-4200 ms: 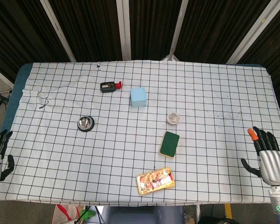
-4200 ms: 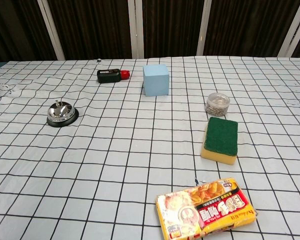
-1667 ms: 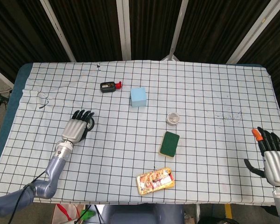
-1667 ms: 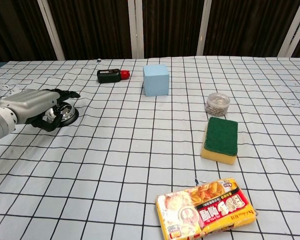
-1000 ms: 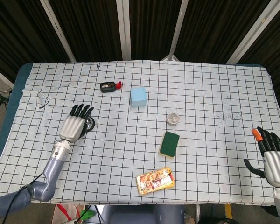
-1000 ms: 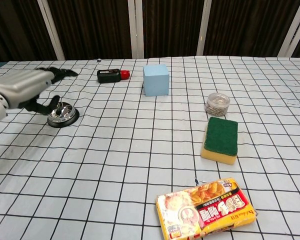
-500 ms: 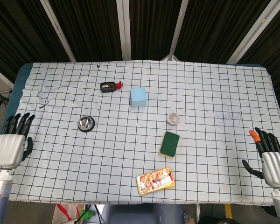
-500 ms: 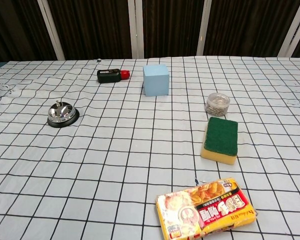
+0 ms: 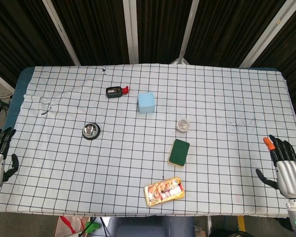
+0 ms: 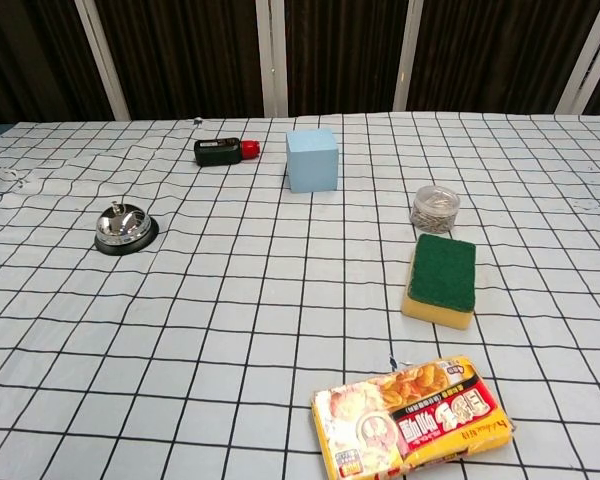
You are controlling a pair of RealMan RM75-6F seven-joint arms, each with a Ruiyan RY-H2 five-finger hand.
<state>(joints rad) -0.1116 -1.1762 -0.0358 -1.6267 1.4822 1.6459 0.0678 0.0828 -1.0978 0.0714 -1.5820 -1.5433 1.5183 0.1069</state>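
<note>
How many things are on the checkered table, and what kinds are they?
Bell: 1
Little dark bottle with red cap: 1
Light blue cube: 1
Small clear jar: 1
Sponge, green on yellow: 1
Snack packet: 1
Total: 6 things
</note>
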